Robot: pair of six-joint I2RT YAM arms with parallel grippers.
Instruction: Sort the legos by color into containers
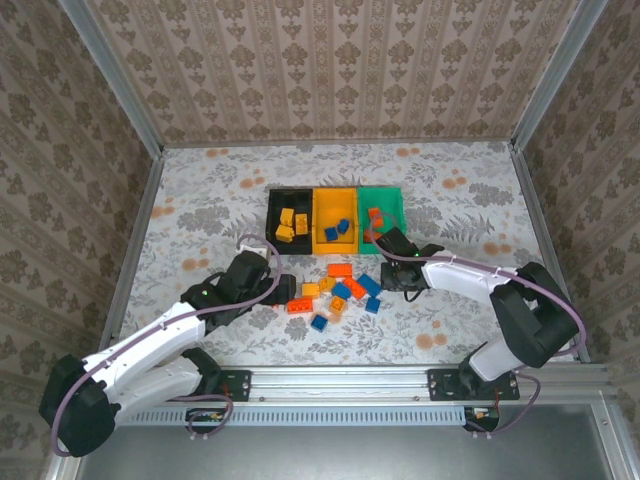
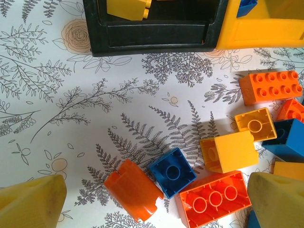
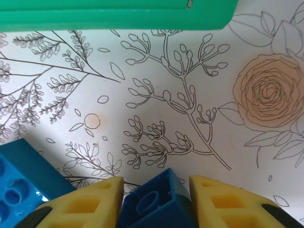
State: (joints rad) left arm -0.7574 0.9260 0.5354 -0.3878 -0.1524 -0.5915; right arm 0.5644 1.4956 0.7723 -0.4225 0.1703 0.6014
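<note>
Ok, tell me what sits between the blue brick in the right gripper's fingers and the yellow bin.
Nothing visible, once lifted. The blue brick faces the green bin; the yellow bin adjoins it to the left, with only its near wall to clear.

1. Right wrist view: the green bin runs off the top edge, its inside out of frame.
2. A blue brick, pinched between the yellow fingers of the right gripper, is cut off by the bottom edge, as are the fingers themselves.
3. A second blue brick is cropped by the left edge.
4. Left wrist view: the black bin and yellow-orange bin are cropped at the top. The yellow brick and small blue brick inside them show as slivers.
5. The left gripper, spread wide, has both fingertips clipped at the bottom corners.
6. An orange brick is cut by the right edge.
7. From above, the right gripper's fingertips lie hidden beneath its wrist.
</note>
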